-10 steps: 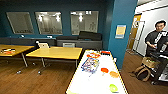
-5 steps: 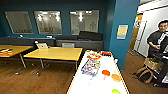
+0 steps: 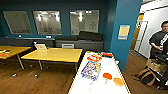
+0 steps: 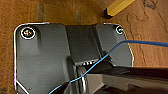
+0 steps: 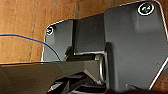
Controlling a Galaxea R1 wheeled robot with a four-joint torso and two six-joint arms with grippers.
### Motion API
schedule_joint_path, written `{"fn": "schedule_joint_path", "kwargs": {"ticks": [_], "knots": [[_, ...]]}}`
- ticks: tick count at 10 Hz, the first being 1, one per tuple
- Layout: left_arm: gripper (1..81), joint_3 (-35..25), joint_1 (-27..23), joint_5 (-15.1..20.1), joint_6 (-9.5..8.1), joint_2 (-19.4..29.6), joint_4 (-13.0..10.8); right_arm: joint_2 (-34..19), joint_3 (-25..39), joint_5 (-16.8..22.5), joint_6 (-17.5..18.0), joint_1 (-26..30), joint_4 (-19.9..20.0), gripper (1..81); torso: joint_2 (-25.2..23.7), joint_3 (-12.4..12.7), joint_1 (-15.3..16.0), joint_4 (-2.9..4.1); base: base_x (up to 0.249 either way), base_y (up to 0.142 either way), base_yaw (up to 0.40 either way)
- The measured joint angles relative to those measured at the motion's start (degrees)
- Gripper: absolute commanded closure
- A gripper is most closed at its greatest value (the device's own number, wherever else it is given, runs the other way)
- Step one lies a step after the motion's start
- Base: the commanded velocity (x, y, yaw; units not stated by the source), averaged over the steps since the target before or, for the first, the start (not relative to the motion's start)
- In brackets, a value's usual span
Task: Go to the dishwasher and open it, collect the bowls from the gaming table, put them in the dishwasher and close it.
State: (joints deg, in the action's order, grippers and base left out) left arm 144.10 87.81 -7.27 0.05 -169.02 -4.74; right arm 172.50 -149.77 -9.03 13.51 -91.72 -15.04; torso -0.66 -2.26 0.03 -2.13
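Two bowls sit on the worktop straight ahead in the head view: a red bowl [image 3: 107, 75] and, just beside it toward the worktop's right edge, an orange bowl [image 3: 118, 81]. They lie close together near the near end of the gaming table [image 3: 110, 67], whose top shows washed-out pale here with a yellow rim along its long edges. Whether the two bowls touch, I can't tell.

Just beside the red bowl, toward the left edge, lies a colourful flat box [image 3: 91, 69], tilted a little off the table's line. Farther along the middle of the worktop there's a round red-and-white thing [image 3: 94, 58], and at the far right corner a flat red item [image 3: 107, 54]; both too blurred to name.

No gripper is near the bowls on that worktop. The left wrist view looks down on brown wood floor [image 4: 62, 12] with a yellow table leg [image 4: 118, 7] ending in a dark foot, and a blue cable [image 4: 140, 42] crossing the robot's dark plate. The right wrist view shows the same floor and another run of blue cable. Whether either gripper's fingers are apart or together, I cannot tell.

Out beyond: a second yellow table [image 3: 53, 54] to the left, a teal pillar [image 3: 125, 32] with a posted notice [image 3: 124, 31], and a person [image 3: 160, 40] standing at the right beside a backpack [image 3: 145, 75] on the floor.
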Motion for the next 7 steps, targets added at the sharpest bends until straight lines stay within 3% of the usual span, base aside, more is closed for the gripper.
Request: {"fn": "schedule_joint_path", "kwargs": {"ticks": [3, 7], "knots": [[1.0, -0.02, -0.57, -0.26, 0.00, 0.00, 0.00, -1.83, 2.23, -0.48, 0.00, 0.66, 0.00, 1.0, 0.05, -0.02, 0.05, 0.00, 0.000, 0.000, 0.000], [1.0, -0.30, 0.01, -0.15, 0.00, 0.45, 0.00, -9.85, 17.30, -1.52, 0.00, 0.63, 0.00, 1.0, 0.02, -0.02, -0.02, 0.00, 0.000, 0.000, 0.000]]}}
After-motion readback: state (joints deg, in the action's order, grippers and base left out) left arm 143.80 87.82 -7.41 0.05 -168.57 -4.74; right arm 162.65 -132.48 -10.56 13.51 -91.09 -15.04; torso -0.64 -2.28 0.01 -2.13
